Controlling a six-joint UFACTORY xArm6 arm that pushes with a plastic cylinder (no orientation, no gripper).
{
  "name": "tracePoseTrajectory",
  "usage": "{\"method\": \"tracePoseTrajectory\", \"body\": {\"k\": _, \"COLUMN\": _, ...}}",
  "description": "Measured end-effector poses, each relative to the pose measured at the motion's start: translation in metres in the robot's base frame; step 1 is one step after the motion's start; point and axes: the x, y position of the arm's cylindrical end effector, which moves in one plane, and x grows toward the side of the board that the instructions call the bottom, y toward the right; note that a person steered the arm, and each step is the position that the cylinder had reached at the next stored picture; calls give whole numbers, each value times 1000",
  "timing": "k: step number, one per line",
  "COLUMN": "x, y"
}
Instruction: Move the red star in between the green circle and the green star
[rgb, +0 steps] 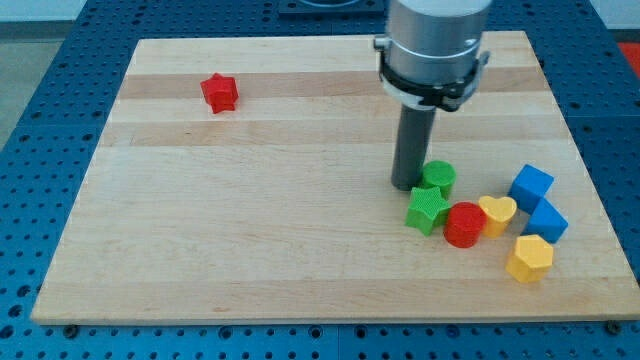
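Note:
The red star (219, 93) lies alone near the view's top left of the wooden board (250, 220). The green circle (438, 177) and the green star (427, 208) sit close together at the view's right, the circle just above the star. My tip (406, 184) rests on the board right beside the green circle's left edge and just above the green star. It is far to the right of the red star.
A red cylinder (465, 224) touches the green star's right side. A yellow heart (497, 213), two blue blocks (531, 186) (546, 221) and a yellow hexagon block (529, 258) cluster further right, near the board's right edge.

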Motion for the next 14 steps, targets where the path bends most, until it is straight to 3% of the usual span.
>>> {"method": "tracePoseTrajectory", "body": {"k": 3, "x": 0, "y": 42}}
{"method": "tracePoseTrajectory", "body": {"k": 4, "x": -19, "y": 42}}
{"method": "tracePoseTrajectory", "body": {"k": 5, "x": -104, "y": 31}}
{"method": "tracePoseTrajectory", "body": {"k": 6, "x": -178, "y": -25}}
{"method": "tracePoseTrajectory", "body": {"k": 7, "x": -190, "y": -43}}
{"method": "tracePoseTrajectory", "body": {"k": 8, "x": -210, "y": -116}}
{"method": "tracePoseTrajectory", "body": {"k": 9, "x": -224, "y": -239}}
{"method": "tracePoseTrajectory", "body": {"k": 11, "x": -215, "y": -292}}
{"method": "tracePoseTrajectory", "body": {"k": 14, "x": -172, "y": -281}}
